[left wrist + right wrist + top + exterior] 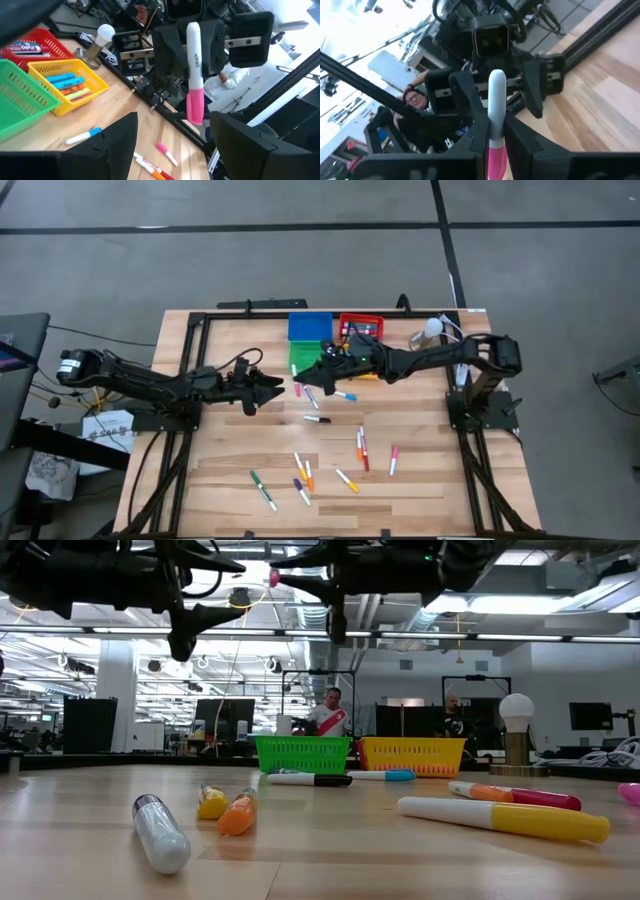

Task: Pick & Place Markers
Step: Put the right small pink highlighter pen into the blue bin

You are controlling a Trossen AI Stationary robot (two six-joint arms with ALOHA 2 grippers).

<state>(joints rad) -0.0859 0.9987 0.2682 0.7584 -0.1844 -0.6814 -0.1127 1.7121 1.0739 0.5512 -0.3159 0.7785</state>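
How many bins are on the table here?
4. Blue bin and red bin side by side at the table's far edge; green bin and yellow bin just in front of them, the yellow mostly hidden from above by an arm.

markers [305, 472] scattered on near table [430, 480], bins [310, 327] along far edge

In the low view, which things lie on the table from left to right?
White marker with purple cap → yellow cap → orange marker → green bin → yellow bin → white-and-yellow marker.
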